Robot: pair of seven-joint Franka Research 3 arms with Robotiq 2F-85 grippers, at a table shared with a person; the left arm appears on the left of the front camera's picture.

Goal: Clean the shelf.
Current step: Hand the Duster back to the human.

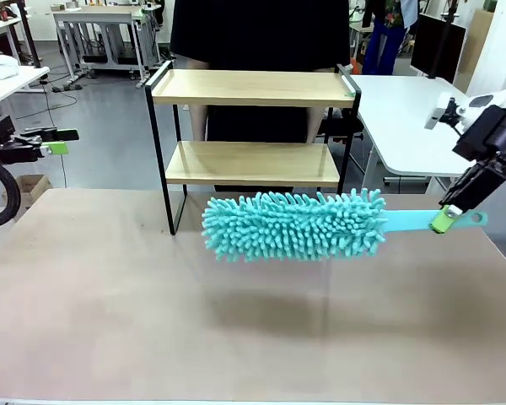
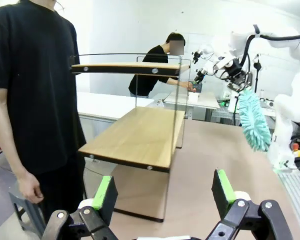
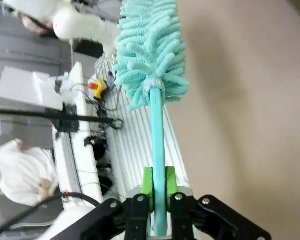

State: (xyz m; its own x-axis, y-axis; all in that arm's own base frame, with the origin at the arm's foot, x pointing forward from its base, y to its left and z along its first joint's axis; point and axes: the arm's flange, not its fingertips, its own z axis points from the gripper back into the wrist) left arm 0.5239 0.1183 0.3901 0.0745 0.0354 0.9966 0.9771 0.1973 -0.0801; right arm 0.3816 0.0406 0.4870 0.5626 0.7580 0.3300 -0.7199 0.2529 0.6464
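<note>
Right pincer (image 1: 446,221) clamps fluffy teal duster (image 1: 293,224) (flat handle).

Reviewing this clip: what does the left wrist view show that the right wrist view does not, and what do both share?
Left wrist view: the two-tier wooden shelf in its black metal frame, a person in a black shirt beside it, and the open left gripper. Right wrist view: the right gripper shut on the duster's thin turquoise handle. Both: the fluffy turquoise microfibre duster and the brown tabletop.
</note>
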